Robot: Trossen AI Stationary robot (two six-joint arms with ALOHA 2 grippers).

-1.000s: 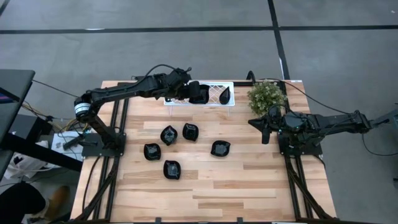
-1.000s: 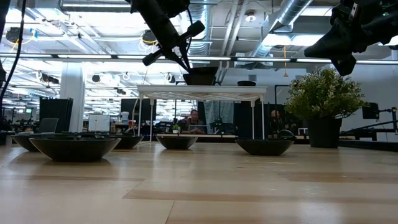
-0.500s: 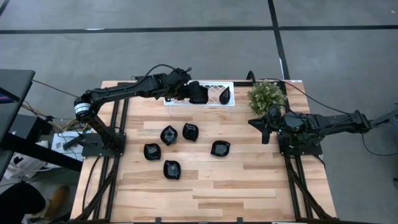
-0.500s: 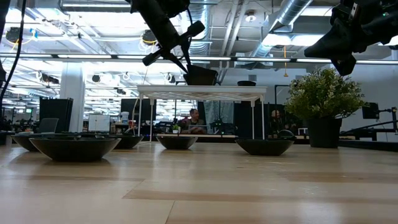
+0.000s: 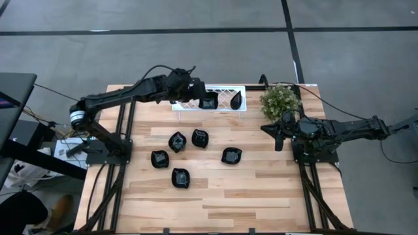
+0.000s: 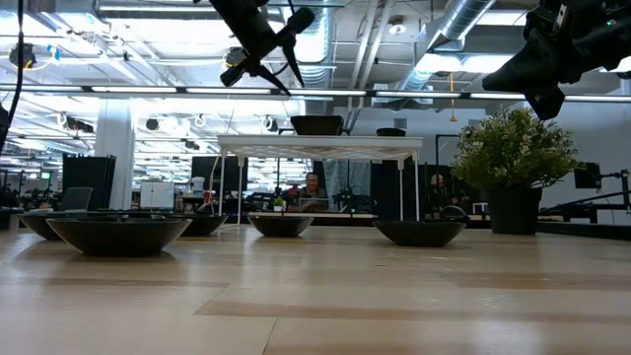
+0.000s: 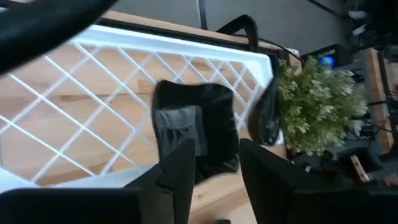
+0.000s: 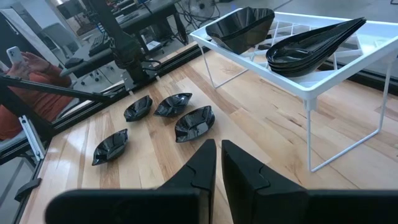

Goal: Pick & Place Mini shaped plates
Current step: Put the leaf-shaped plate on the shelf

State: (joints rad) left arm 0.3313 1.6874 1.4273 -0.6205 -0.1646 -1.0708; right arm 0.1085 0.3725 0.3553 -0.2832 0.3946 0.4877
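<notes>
A wooden surface [image 5: 261,189] carries two dark arms, a white lattice tray [image 5: 224,87] on legs at the far edge, and a green plant [image 5: 279,100] to the tray's right.

The left arm reaches across to the tray. Its fingers [image 7: 214,163] stand apart, hovering just above a squarish black plate [image 5: 209,101] that rests on the lattice. Nothing sits between them, which suggests the plate is set down and released here. A stack of leaf-shaped plates [image 5: 236,99] lies on the tray's right end, by the plant.

The right arm waits at the right side, near the plant. Its fingers [image 8: 219,163] are closed on nothing.

Five more plates [image 5: 181,177] sit on the surface in a loose cluster near the middle, well apart from the tray and not yet moved.

Level with the surface, the tray plates show only as thin dark rims above the lattice, so their shapes are hard to make out there. From above, the left arm covers the tray's left end, but the view from its wrist shows the lattice bare there.
</notes>
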